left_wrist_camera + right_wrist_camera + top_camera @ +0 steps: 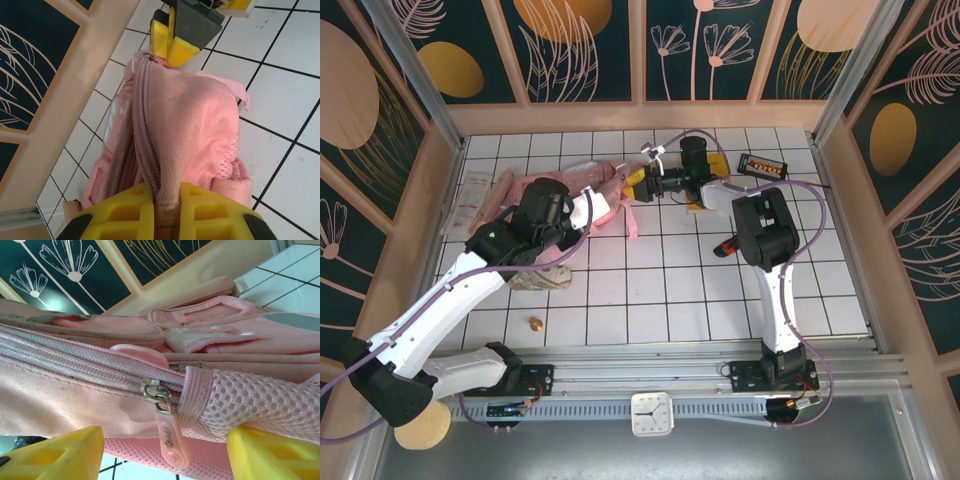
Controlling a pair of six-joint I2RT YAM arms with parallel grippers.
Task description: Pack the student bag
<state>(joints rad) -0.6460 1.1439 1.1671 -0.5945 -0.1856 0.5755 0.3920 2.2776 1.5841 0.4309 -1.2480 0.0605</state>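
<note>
Left end effector (166,197) pinching student bag (195,125), right end effector (165,442) astride zipper (158,391)

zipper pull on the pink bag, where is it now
In the right wrist view the zipper pull hangs low at centre on the student bag, between the yellow fingers of the right gripper, beside the mesh pocket.

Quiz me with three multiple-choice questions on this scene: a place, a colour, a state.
1. The student bag lies: A, on the table's far left part; B, at its near right corner; C, hanging off the near edge.
2. The right fingers are: A, blue; B, yellow; C, green.
3. The left fingers are: A, wide open; B, holding a pen; C, shut on the bag.
1 A: the top view shows it there. 2 B: the right wrist view shows yellow. 3 C: they pinch its pink fabric.
</note>
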